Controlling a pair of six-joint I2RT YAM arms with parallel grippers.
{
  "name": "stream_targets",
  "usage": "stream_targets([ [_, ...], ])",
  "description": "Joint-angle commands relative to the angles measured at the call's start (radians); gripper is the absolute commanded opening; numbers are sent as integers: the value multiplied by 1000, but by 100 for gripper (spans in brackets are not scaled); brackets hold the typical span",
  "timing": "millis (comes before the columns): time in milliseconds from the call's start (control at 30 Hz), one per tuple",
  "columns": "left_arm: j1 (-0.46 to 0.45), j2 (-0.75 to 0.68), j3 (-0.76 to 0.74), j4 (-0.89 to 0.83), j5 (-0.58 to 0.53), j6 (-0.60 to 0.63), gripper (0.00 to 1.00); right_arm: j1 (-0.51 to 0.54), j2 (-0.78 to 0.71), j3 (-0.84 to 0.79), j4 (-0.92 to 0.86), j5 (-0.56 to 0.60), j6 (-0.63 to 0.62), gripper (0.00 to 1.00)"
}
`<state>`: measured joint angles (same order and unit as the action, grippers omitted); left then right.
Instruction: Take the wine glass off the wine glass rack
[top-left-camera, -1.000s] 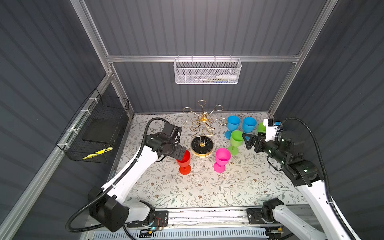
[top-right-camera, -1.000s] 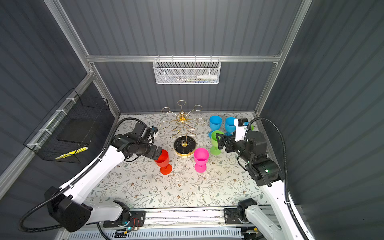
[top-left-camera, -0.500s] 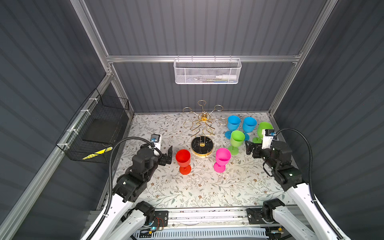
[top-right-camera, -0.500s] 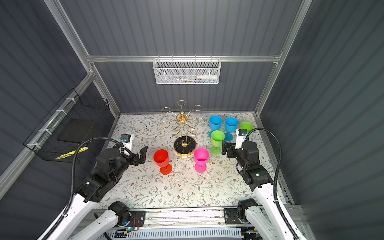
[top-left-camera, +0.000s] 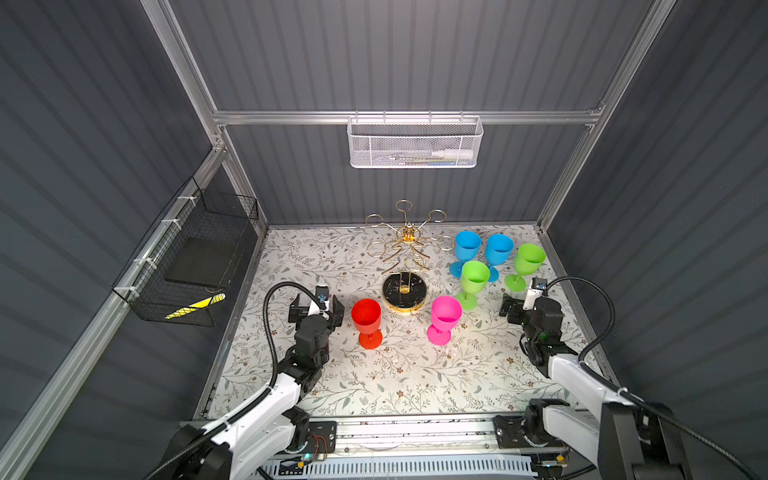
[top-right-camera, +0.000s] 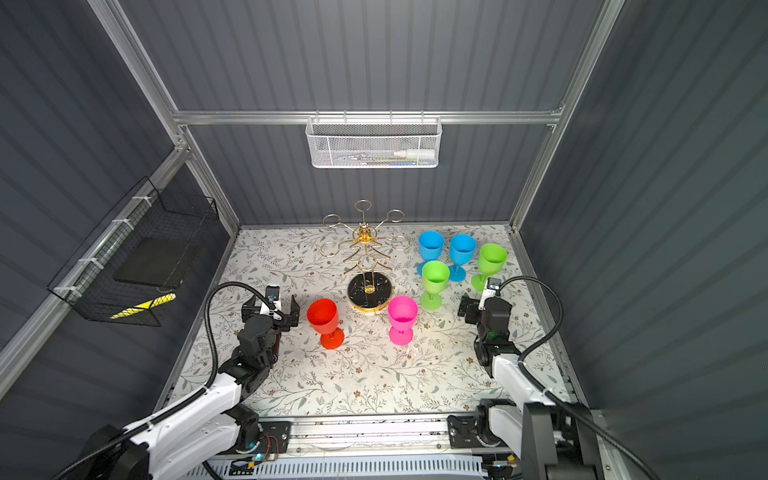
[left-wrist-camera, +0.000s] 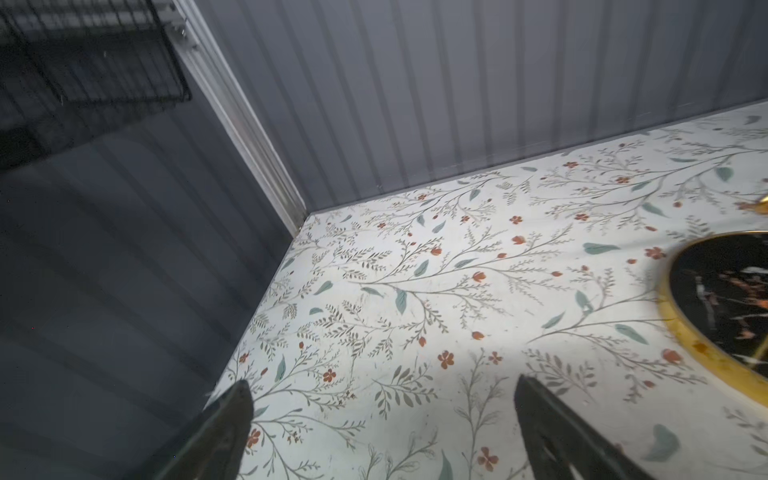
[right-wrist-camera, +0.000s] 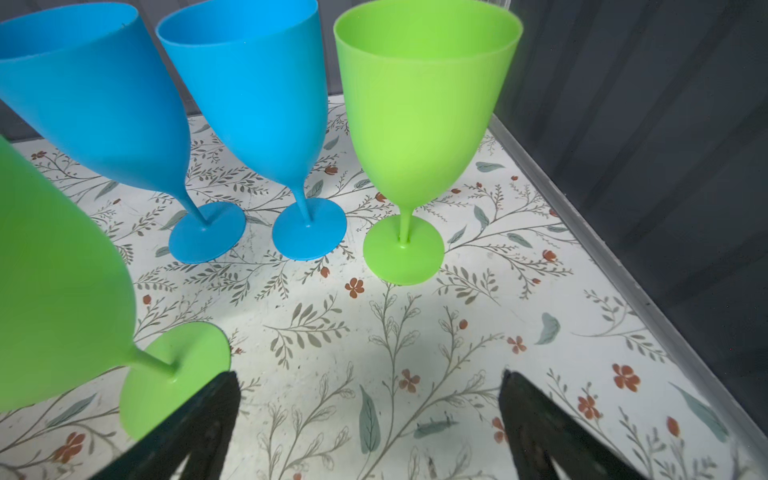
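The left fingers (left-wrist-camera: 220, 440) and right fingers (right-wrist-camera: 208, 428) stood wide and empty, but a careless swing could have toppled the red glass (top-left-camera: 366, 316) or green glass (right-wrist-camera: 58, 291) nearby

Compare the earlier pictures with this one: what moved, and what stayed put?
Both arms drew back toward the near edge: the left gripper away from the red plastic wine glass, the right gripper away from the nearer green plastic wine glass. Both jaws stand open, holding nothing. All the glasses and the bare gold wire rack on its black marbled base stayed put.
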<state>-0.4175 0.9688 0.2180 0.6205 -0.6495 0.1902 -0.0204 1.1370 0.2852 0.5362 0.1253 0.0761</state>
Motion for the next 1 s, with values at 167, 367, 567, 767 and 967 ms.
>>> stream_targets([
  [167,169,254,-121,478,117,-49,100,-48,203,-52,497,-126,-17,99],
  [367,174,595,-132,896,177,3,100,-49,336,-141,795,-114,-12,99],
  [567,204,526,-77,701,219,-51,100,-47,339,-142,802,-75,-2,99],
  [767,207,513,-7,548,244,-56,100,-47,322,-82,667,-56,6,99],
  [967,215,778,-10,834,317,-65,100,-47,321,-52,611,-59,7,99],
])
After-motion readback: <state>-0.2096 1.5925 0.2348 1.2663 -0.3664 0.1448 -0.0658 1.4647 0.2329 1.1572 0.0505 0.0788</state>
